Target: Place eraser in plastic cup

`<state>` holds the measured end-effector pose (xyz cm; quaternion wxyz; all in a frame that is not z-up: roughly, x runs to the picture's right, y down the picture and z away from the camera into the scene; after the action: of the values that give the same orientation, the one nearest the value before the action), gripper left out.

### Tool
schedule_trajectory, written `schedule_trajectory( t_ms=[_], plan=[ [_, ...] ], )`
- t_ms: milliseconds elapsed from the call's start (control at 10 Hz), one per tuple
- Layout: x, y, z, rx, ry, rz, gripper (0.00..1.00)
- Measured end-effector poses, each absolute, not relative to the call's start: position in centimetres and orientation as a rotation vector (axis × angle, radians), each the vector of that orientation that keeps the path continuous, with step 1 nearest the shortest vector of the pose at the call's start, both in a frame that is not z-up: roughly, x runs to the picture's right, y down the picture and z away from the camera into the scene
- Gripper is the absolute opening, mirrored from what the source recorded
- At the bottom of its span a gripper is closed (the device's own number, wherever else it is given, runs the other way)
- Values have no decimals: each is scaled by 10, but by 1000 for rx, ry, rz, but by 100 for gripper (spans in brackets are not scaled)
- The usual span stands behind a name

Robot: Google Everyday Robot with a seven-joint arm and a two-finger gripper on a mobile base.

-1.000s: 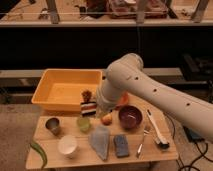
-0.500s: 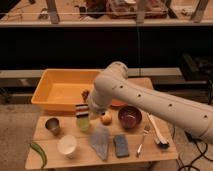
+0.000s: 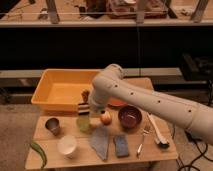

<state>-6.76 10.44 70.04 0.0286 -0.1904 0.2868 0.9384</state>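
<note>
The fingers (image 3: 85, 98) are clamping the eraser (image 3: 83, 108) from above. It is hanging under the gripper (image 3: 84, 103) instead of lying on anything, so I am judging the hold to be firm. The gripper is hovering over the front left part of the table (image 3: 165, 152), just in front of the orange tub (image 3: 55, 92). It is sitting directly above the plastic cup (image 3: 83, 123), most likely so that a plain release will drop the block into the mouth. Whether the eraser's lower edge is already touching the rim, I cannot tell.

The eraser is showing as a small dark, brown-black block crossed by pale stripes, looking roughly as broad as the cup beneath it. That is leaving little spare room at the opening. The cup is reading as a short, translucent, pale green round, standing upright.

The white arm (image 3: 150, 102) is reaching in from the right, passing over the dark red bowl (image 3: 130, 118). A small orange fruit (image 3: 105, 118) is sitting just beside the cup on its right. A metal cup (image 3: 52, 125) is standing near on the left and a white cup (image 3: 67, 146) in front. A blue-grey pad (image 3: 121, 145) is lying well apart, so none of them is crowding the drop
</note>
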Motion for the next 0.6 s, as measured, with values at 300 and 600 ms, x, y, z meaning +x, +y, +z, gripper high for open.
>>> schedule_trajectory(
  t_ms=[300, 600],
  plan=[
    [-69, 104, 700, -602, 883, 2906, 0],
    [-70, 104, 700, -603, 883, 2903, 0]
  ],
)
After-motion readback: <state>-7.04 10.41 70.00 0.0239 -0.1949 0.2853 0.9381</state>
